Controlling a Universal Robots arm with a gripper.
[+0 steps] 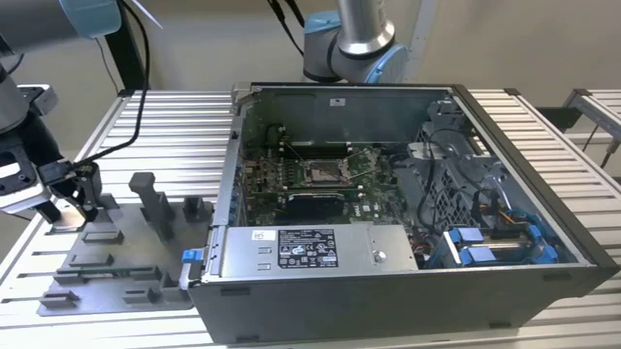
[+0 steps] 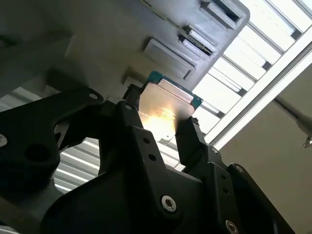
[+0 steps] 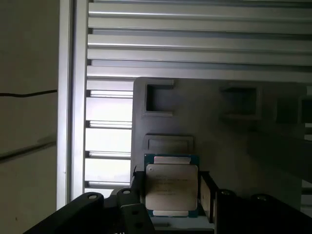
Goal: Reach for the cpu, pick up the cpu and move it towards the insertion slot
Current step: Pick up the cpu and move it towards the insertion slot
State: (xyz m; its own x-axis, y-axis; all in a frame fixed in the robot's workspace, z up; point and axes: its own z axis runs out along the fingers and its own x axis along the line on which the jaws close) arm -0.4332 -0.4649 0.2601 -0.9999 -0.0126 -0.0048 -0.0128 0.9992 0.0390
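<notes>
You have the gripper (image 1: 64, 212) at the exterior view's left, over the far corner of the grey fixture plate (image 1: 116, 218), its fingers closed on the pale cpu (image 1: 66, 216). The insertion slot (image 1: 325, 172) sits well apart to the exterior view's right, inside the open computer case (image 1: 388, 298) on the slatted table (image 1: 165, 123)

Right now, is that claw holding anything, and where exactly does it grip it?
Yes. The gripper holds the cpu, pinched by two opposite side edges.
</notes>
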